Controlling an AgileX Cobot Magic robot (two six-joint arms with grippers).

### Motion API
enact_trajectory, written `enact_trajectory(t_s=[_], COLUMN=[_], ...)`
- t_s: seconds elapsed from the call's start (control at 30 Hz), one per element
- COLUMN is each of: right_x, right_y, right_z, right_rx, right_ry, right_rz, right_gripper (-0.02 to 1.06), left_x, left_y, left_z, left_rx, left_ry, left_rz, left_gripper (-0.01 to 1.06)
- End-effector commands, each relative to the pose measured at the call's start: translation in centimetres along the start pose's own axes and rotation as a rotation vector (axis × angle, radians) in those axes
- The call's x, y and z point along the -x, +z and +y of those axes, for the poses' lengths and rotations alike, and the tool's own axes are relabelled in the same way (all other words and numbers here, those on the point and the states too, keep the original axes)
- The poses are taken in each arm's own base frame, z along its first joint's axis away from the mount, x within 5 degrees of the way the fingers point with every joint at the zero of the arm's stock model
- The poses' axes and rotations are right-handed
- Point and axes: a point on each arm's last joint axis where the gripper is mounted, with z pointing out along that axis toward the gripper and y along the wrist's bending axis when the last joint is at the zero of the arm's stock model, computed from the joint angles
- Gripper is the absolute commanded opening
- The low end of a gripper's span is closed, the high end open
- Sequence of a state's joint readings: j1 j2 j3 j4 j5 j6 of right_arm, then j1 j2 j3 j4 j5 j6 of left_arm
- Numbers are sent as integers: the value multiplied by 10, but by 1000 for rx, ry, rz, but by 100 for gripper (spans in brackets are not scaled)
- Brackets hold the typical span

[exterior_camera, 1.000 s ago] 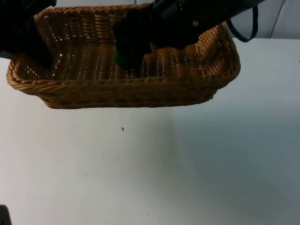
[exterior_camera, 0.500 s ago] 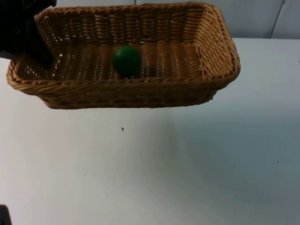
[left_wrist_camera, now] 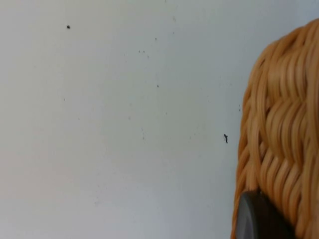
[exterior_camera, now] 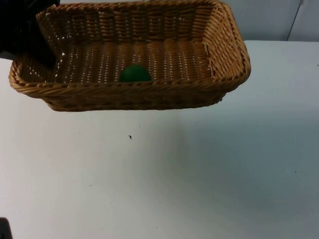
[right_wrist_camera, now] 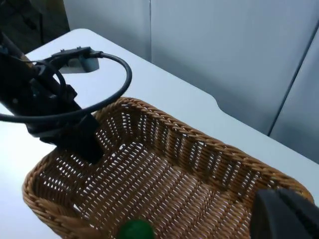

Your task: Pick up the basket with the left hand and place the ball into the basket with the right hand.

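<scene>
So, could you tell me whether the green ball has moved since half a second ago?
Yes. The green ball has dropped lower, now sitting behind the wicker basket's near rim.

Overhead and right-wrist views, shared basket (exterior_camera: pixel 134 94)

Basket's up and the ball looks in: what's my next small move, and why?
Probably lower the basket gently back to the table. The green ball already lies inside against the near wall, and the left gripper holds the rim with the basket off the table, so only setting down seems left.
</scene>
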State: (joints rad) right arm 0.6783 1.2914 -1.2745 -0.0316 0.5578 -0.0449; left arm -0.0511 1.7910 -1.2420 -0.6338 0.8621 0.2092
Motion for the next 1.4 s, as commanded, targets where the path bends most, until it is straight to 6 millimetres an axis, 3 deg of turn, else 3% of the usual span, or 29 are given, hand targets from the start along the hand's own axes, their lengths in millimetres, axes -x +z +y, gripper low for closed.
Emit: enact_trajectory(t_s=[0.0,0.13,0.5,0.63,0.8,1.13,1.37], right_x=[4,4,1,1,1,2,2], right_y=[-11,-21,-24,-24,-24,-24,-24], right_z=[0,-1,-2,-2,-2,-2,-3], right_rx=[-11,-14,-22,-23,-24,-30,-39], right_ry=[-2,-5,-3,2,0,0,17], right_rz=[-10,-3,25,23,23,21,20], right_gripper=[0,0,0,0,0,0,0], left_x=[4,4,9,4,-2,-6,-5], left_y=[-4,-4,-1,15,49,76,81], left_z=[-5,-5,-2,5,22,38,42], left_rx=[-25,-25,-9,-10,-6,14,31], left_ry=[-18,-18,-10,24,69,32,30], left_rz=[-54,-53,-102,-9,122,183,173], left_gripper=[0,0,0,0,0,0,0])
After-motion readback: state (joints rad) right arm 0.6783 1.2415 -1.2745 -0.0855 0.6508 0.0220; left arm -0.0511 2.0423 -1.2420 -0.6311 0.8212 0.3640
